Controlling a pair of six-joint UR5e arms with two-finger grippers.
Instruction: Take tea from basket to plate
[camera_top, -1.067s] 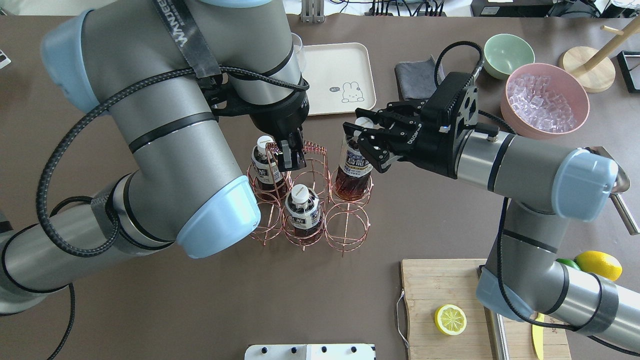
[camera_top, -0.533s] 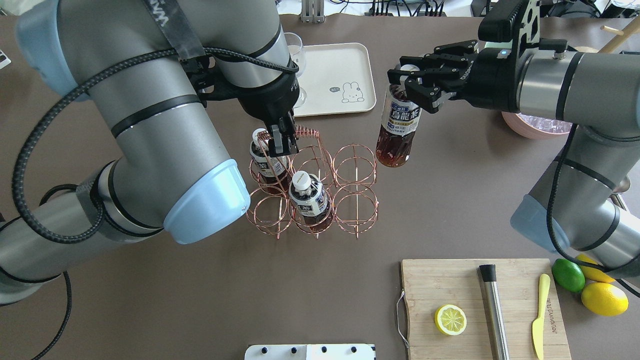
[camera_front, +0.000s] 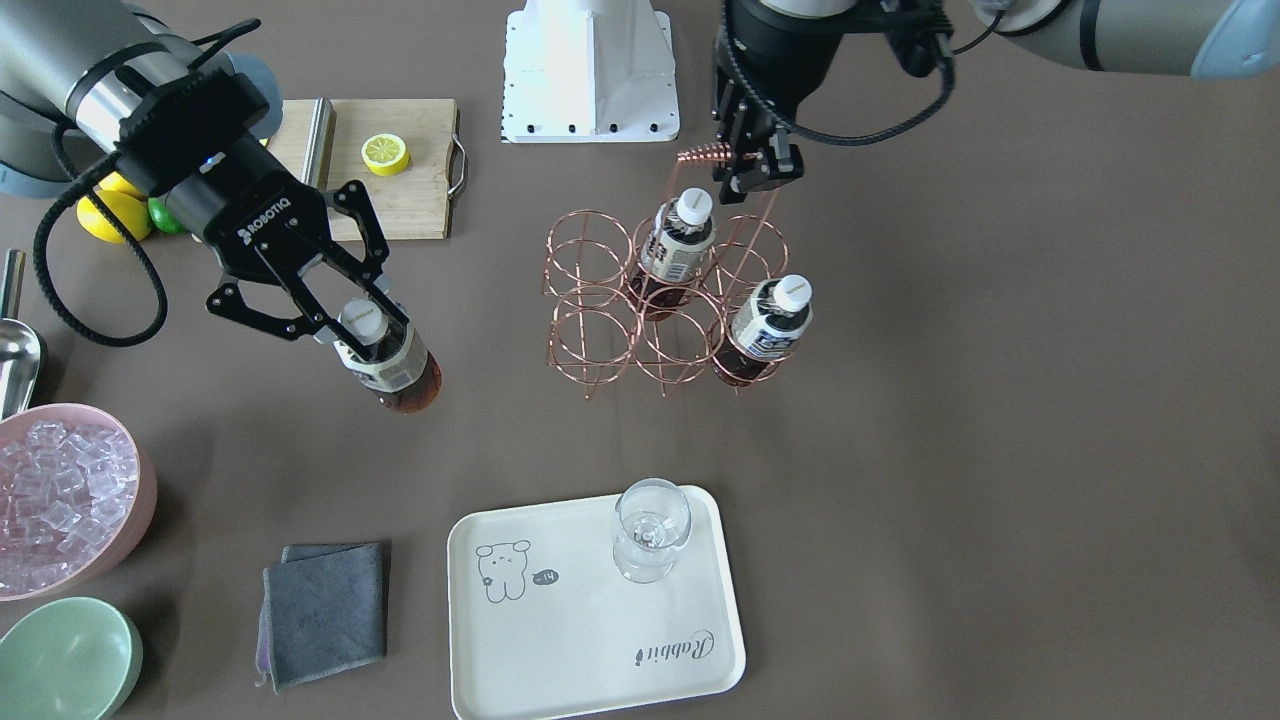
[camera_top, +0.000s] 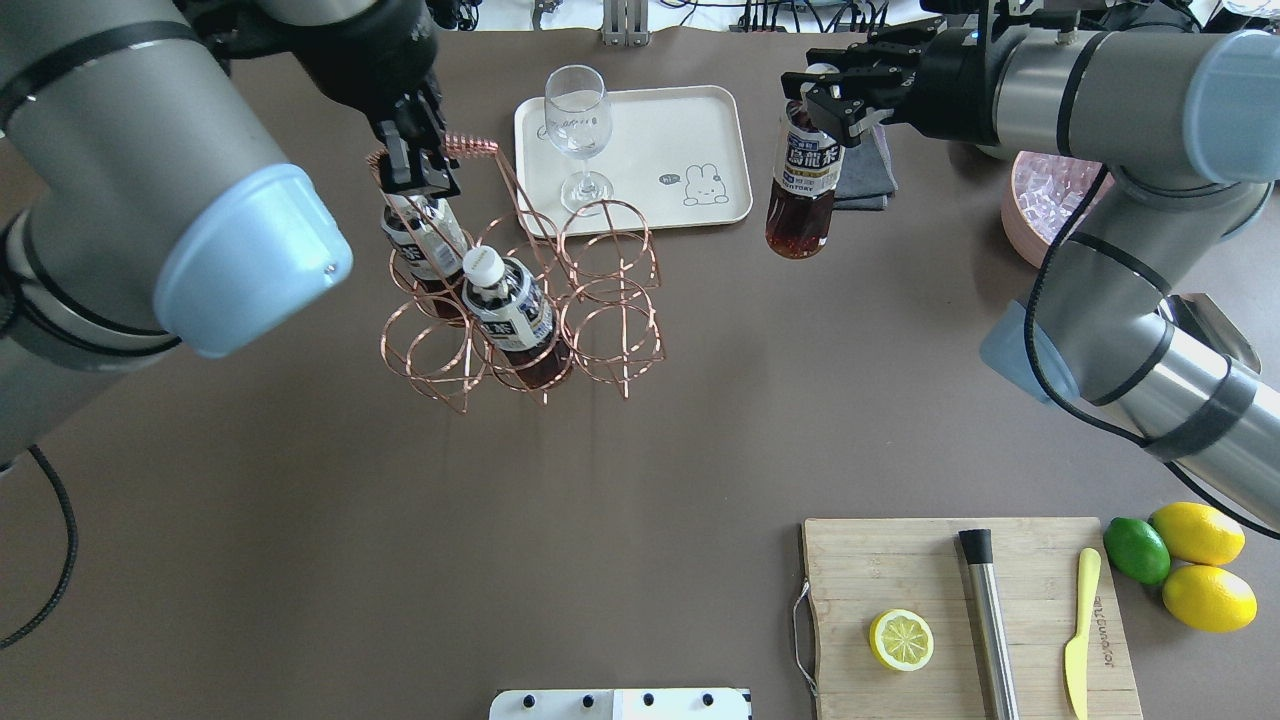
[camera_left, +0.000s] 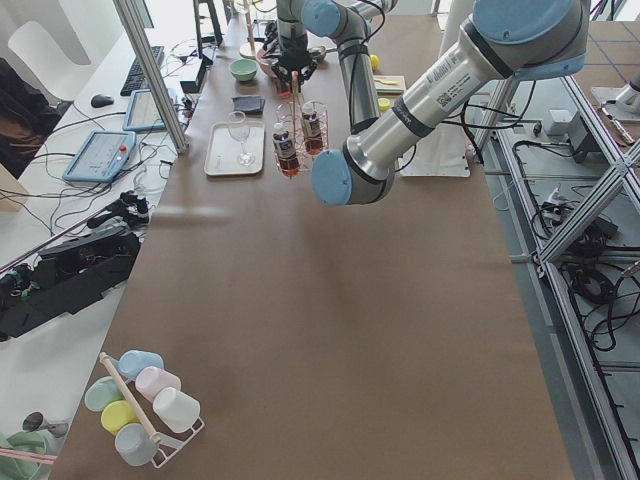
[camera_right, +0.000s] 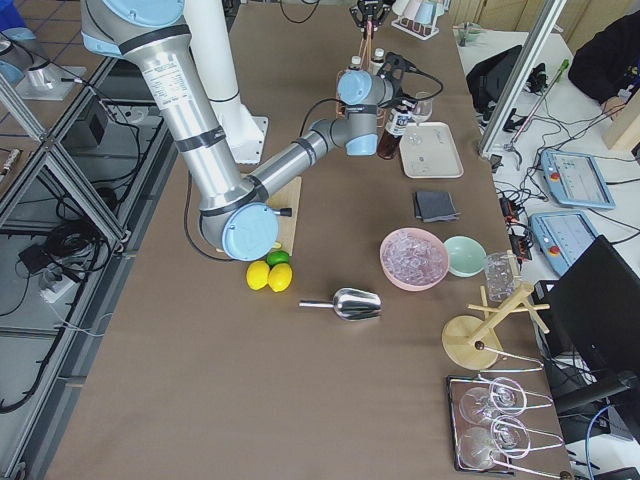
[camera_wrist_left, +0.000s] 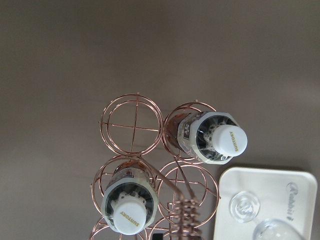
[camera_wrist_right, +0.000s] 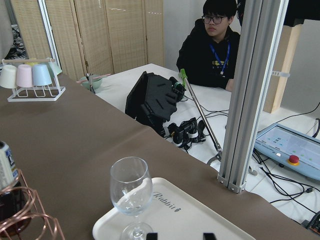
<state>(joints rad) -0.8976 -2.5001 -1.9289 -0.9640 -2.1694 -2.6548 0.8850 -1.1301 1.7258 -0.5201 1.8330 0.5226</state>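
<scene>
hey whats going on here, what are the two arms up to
The right gripper is holding one tea bottle by its neck, up in the air beside the plate, not yet set down. The left gripper is clamped on the handle of the basket, which holds two more bottles. A stemmed glass stands on the plate.

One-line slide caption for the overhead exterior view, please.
Right gripper holds a tea bottle aloft beside the plate; left gripper grips the basket handle, two bottles inside.
</scene>
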